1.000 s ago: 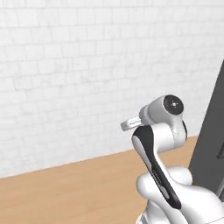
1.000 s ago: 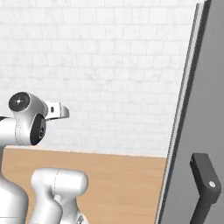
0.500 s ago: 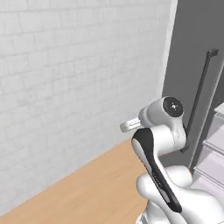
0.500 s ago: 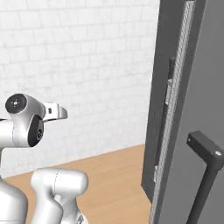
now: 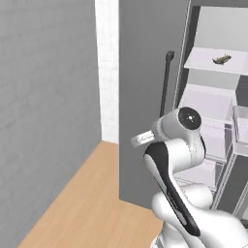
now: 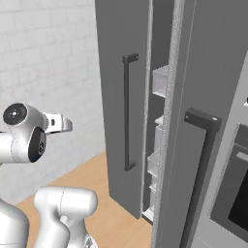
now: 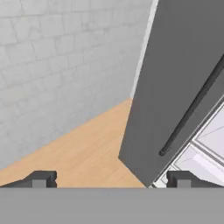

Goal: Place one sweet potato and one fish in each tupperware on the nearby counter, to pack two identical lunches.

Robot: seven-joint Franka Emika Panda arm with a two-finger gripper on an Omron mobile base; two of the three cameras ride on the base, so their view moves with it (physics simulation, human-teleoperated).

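A small dark fish (image 5: 222, 59) lies on an upper white shelf inside the open fridge, far right in the left base view. My gripper (image 7: 111, 181) is open and holds nothing; its two dark fingertips (image 7: 41, 178) stand wide apart. It looks down at the wooden floor (image 7: 87, 148) and the lower edge of the grey fridge door (image 7: 175, 87). The arm is folded close over the base, well short of the fridge shelves. The sweet potato, the tupperware and the counter are out of view.
The grey fridge door (image 5: 145, 97) stands open with a long black handle (image 5: 166, 82). White shelves and drawers (image 5: 208, 106) fill the fridge. A second dark handle (image 6: 201, 160) and an oven front (image 6: 237, 193) lie to the right. A white brick wall (image 6: 48, 72) runs to the left.
The whole picture has swung, so the base has turned: the brick wall slid left and the open fridge came into view. The arm keeps its folded pose and the gripper stays open.
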